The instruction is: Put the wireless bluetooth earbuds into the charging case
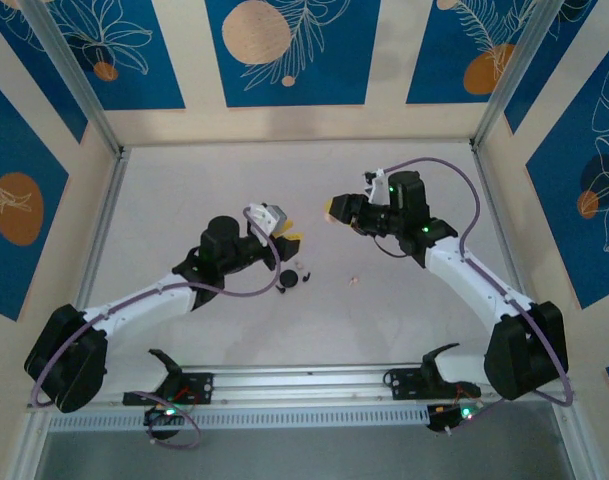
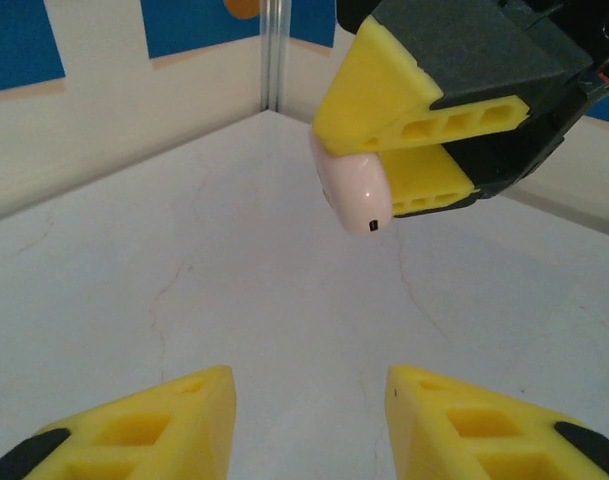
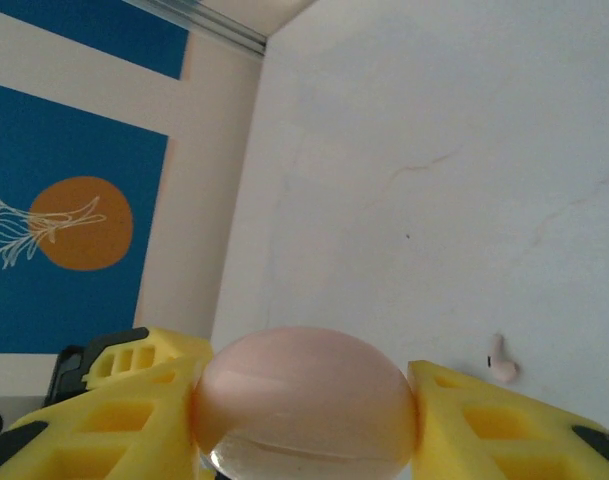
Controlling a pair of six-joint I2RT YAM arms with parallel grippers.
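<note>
My right gripper point(image 1: 334, 208) hangs above the table's middle, shut on a pale pink rounded charging case point(image 3: 306, 400). The left wrist view shows that same case point(image 2: 356, 190) pinched between the right gripper's yellow fingers point(image 2: 404, 110). My left gripper point(image 1: 289, 237) faces it from the left, open, and there is only bare table between its fingertips point(image 2: 309, 410). Two pale pink earbuds lie on the table in front of both grippers; the right wrist view shows one of them too point(image 3: 500, 360). A small black case point(image 1: 287, 279) sits under the left gripper, with tiny black pieces point(image 1: 306, 273) beside it.
The white tabletop point(image 1: 234, 190) is walled by panels with blue leaf prints and metal corner posts point(image 1: 494, 90). An aluminium rail point(image 1: 304, 380) carries both arm bases along the near edge.
</note>
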